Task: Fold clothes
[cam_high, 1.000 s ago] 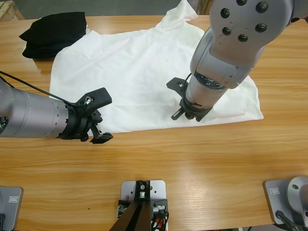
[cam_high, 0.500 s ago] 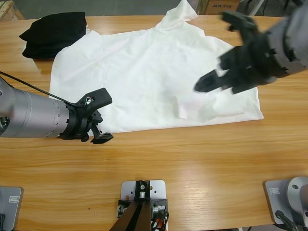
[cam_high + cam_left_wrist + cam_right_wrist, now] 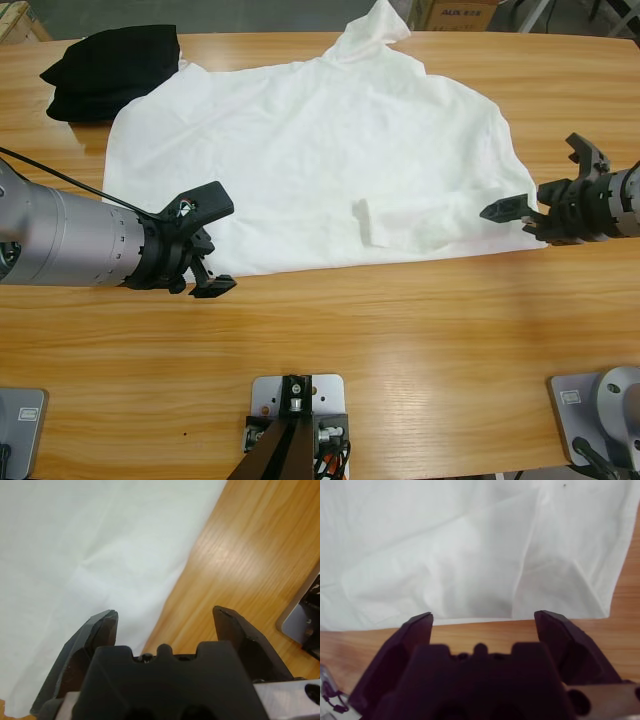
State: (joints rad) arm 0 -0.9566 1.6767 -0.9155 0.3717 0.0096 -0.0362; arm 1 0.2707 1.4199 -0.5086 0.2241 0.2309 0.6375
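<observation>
The white T-shirt (image 3: 300, 140) lies spread across the middle of the table, with a small creased flap (image 3: 415, 220) turned over near its front right hem. At the shirt's front left hem my left gripper (image 3: 212, 268) is open, one jaw over the fabric (image 3: 75, 545) and the other over bare wood, as the left wrist view shows (image 3: 165, 617). My right gripper (image 3: 518, 220) is open and holds nothing, just off the shirt's front right corner. In the right wrist view (image 3: 483, 617) its jaws point at the hem (image 3: 470, 545).
A folded black garment (image 3: 110, 70) sits at the back left, touching the shirt's sleeve. A bare strip of wooden table (image 3: 400, 340) runs along the front. A cardboard box (image 3: 455, 12) shows beyond the far edge.
The right arm swung off the shirt's middle to its right corner, leaving a small turned-over flap where it had been. The left arm has stayed still.
</observation>
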